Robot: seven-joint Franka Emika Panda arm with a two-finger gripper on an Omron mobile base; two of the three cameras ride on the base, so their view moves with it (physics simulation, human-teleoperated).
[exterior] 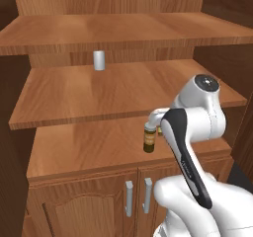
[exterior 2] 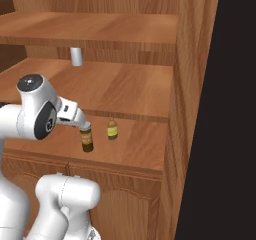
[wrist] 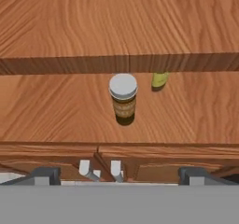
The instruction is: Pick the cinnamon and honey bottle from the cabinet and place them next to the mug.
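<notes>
The cinnamon jar [exterior: 149, 140] [exterior 2: 87, 140] [wrist: 123, 100], brown with a grey lid, stands upright on the lowest open shelf of the wooden cabinet [exterior: 74, 147] [exterior 2: 142, 144] [wrist: 51, 111]. The amber honey bottle [exterior 2: 112, 129] [wrist: 160, 80] stands a little behind it and to its right, its top hidden by the shelf edge above in the hand view. My gripper [wrist: 119, 175] hovers above and in front of the jar, open wide, nothing between its fingers. The mug is out of view.
A plain grey cylinder [exterior: 99, 60] [exterior 2: 76, 56] stands at the back of the middle shelf. That shelf's front edge [wrist: 116, 63] overhangs the jar and bottle. Below are double doors with silver bar handles [exterior: 129, 198] [wrist: 84, 167]. The cabinet's side wall [exterior 2: 192, 109] closes the right.
</notes>
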